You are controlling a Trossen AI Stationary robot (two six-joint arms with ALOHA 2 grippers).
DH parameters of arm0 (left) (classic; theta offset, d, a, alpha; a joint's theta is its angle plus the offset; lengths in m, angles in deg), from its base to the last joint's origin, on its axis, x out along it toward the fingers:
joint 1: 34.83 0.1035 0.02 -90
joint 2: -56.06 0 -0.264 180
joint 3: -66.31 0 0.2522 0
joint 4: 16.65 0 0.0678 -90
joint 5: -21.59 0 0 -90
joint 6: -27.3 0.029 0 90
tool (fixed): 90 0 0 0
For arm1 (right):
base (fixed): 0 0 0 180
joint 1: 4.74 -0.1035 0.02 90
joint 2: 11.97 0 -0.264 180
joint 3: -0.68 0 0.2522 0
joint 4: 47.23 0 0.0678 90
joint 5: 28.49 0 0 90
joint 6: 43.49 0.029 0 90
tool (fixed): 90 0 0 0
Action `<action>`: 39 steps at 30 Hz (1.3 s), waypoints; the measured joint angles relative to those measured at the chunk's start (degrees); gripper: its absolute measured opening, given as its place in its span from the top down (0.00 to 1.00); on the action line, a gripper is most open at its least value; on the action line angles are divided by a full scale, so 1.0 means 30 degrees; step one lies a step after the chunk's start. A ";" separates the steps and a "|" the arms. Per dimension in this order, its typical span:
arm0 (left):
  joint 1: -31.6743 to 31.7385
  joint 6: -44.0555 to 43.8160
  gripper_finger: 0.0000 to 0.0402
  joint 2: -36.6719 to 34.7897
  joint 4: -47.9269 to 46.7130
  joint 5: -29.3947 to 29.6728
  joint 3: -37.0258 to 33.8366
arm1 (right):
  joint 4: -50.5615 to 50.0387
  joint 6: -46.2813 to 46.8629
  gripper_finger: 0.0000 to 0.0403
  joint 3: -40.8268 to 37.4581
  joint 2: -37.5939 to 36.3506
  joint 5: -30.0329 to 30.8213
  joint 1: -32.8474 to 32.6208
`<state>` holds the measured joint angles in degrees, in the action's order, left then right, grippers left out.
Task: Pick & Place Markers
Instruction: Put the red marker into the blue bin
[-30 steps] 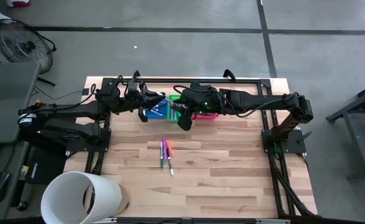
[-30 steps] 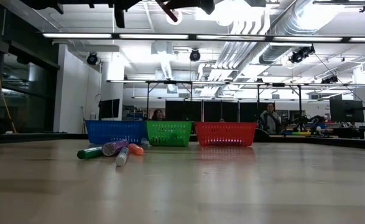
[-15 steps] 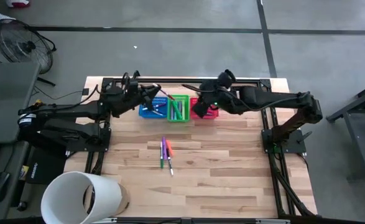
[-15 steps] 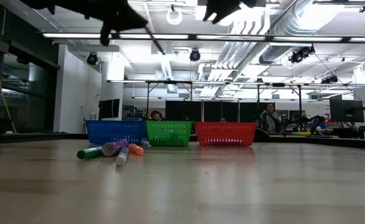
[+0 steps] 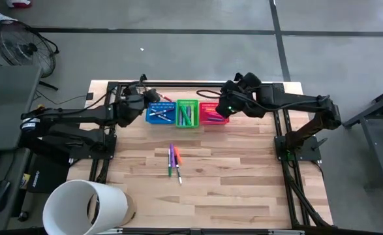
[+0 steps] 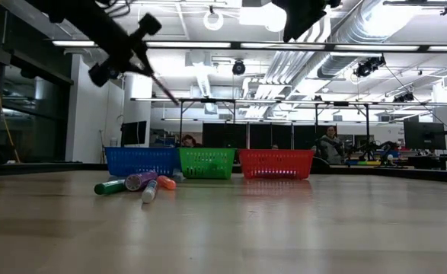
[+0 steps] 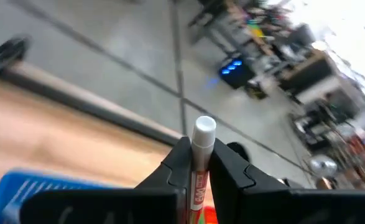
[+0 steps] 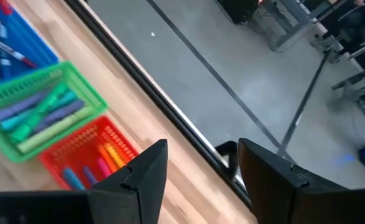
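Note:
My left gripper (image 5: 145, 108) hangs above the left end of the blue basket (image 5: 160, 113), shut on a marker (image 7: 202, 134) with a white cap and a red-and-white body. My right gripper (image 5: 225, 108) hovers open and empty over the right end of the red basket (image 5: 212, 115). The blue basket, the green basket (image 5: 187, 113) and the red basket stand in a row at the table's far side, each with markers inside. Several loose markers (image 5: 173, 160) lie on the table's middle, also seen close together in the low view (image 6: 135, 183). My left gripper pinches the marker's body (image 7: 198, 180) between its two fingers (image 7: 176, 162); the white cap end (image 7: 204, 126) sticks out past the fingertips. The marker is lifted clear. In the low view its free end (image 6: 162, 90) slants down from the gripper (image 6: 132, 53).
A large white cylinder (image 5: 83, 207) stands at the table's near left corner. Black frame rails (image 5: 198, 83) run along the far edge behind the baskets. Bare wood (image 5: 243, 176) lies to the right of the loose markers. People sit in the room far behind (image 6: 330, 144).
My right gripper has moved from in front of the baskets toward the table's far right, ending over the red basket's right end. My left gripper, still shut on the marker, has drawn back toward the table's left, and it shows lower in the low view.

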<state>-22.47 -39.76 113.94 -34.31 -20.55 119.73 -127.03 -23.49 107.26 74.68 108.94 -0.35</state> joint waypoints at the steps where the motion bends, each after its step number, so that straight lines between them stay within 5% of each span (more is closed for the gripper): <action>1: 0.0000 -0.1008 0.94 0.0152 -0.0491 0.0120 -0.0009 | -0.0011 -0.0296 0.55 0.0000 0.0000 0.0005 0.0160; 22: -0.1917 -1.9046 0.94 0.5071 -0.5755 0.2140 0.0000 | -0.0036 -0.4763 0.55 0.0000 -0.0022 -0.1724 0.3086; 39: -0.1858 -2.0760 0.94 0.6201 -0.7286 0.1094 0.0004 | 0.0523 -0.6004 0.55 0.0000 -0.0029 -0.3148 0.3701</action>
<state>-28.05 -102.03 132.54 -56.17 -17.26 119.74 -125.46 -41.50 107.26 74.59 99.49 10.75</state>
